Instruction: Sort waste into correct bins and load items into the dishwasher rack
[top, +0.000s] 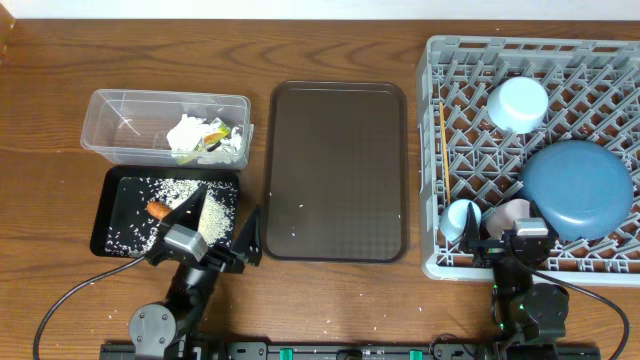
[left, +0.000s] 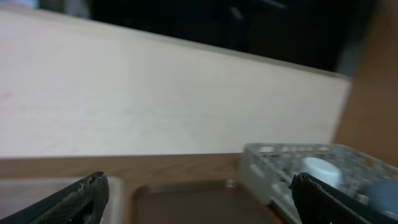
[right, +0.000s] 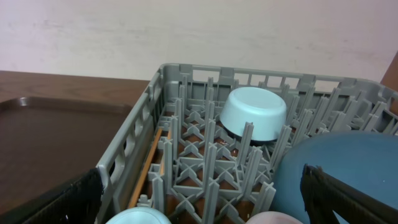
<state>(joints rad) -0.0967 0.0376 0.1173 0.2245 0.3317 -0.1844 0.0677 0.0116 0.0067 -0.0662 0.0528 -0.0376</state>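
**Both robot arms at the front of the tabletop; dishes in rack, waste in bins**

Overhead view of a wooden tabletop (top: 60, 60). At right sat the big grey lattice rack (top: 431, 150), holding all the dishes.

- **Rack, back:** a pale blue-white bowl (top: 518, 103) sat upside down on the pegs.
- **Rack, right of centre:** a large blue plate (top: 578, 188).
- **Rack, front:** a light blue cup (top: 460, 217) and a pink cup (top: 513, 214) sat side by side, just left of the plate.
- **Rack, left side:** the wooden chopsticks (top: 441, 140) lay inside, along the left wall.

At centre lay a dark brown serving tray (top: 335, 120) w/ a few stray white grains on it.

At back left stood a clear plastic box (top: 110, 125). A crumpled white tissue (top: 188, 135) and a yellow-green wrapper (top: 215, 140) lay inside at its right end.

Just in front of the box lay a shallow black tray (top: 115, 235). It held an orange carrot (top: 158, 209) and scattered rice (top: 218, 212). A few more grains lay on the wood nearby.

The left tool (left: 198, 186) was released & empty, fingers spread wide. It sat by the black tray's front right corner, one finger over the tray. Its wrist cam was blurred, looking across the tabletop toward a pale wall.

The right tool (right: 200, 177) was also released, fingers wide apart w/ nothing between them. It sat at the rack's front edge, near the two cups.
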